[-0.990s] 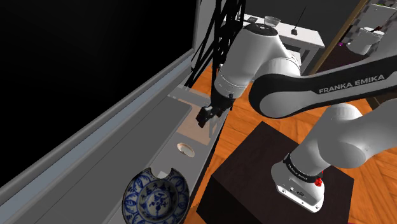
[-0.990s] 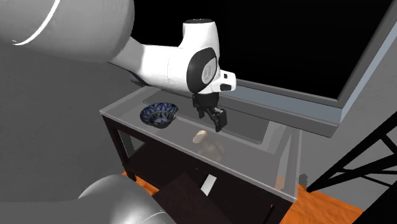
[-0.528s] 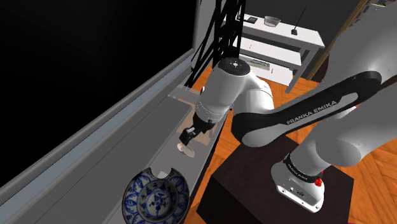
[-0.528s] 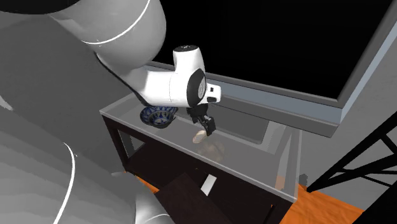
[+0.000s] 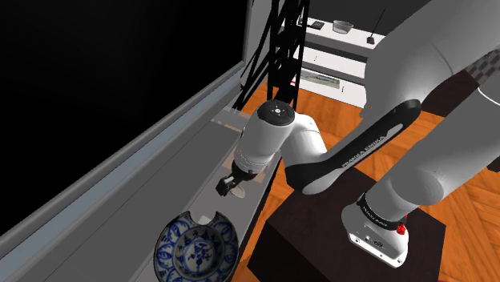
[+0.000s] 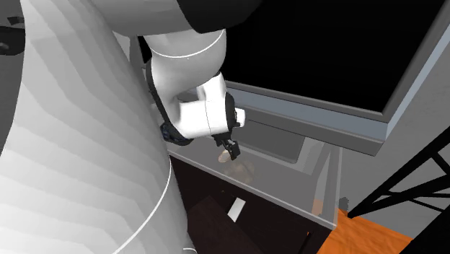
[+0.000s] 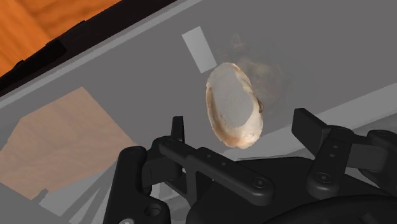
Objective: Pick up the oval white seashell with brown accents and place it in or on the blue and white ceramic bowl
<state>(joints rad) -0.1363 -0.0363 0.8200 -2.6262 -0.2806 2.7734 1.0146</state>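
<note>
The oval seashell [image 7: 233, 105], white with a brown rim, lies on the grey see-through tabletop [image 7: 127, 70]. My gripper [image 7: 243, 127] is low over it and open. One black finger [image 7: 178, 127] stands on either side of the shell's near end, and neither touches it. From the shoulder camera the gripper [image 5: 234, 183] covers most of the shell. The blue and white patterned bowl [image 5: 195, 247] sits on the same surface, towards the shoulder view's lower left. The second exterior view shows the shell [image 6: 223, 155] just under the gripper [image 6: 231, 149], with my arm hiding nearly all of the bowl.
A long grey window ledge [image 5: 120, 172] runs along the table's far side, below a black area. The dark stand [image 5: 320, 216] is close to the table's near edge. A black lattice frame [image 5: 280, 40] and a white shelf [image 5: 352, 48] stand beyond the table's end.
The arm has swung down and towards the shoulder view's lower left. The gripper has dropped from well above the table to just over the shell, fingers still apart. Shell and bowl have not moved.
</note>
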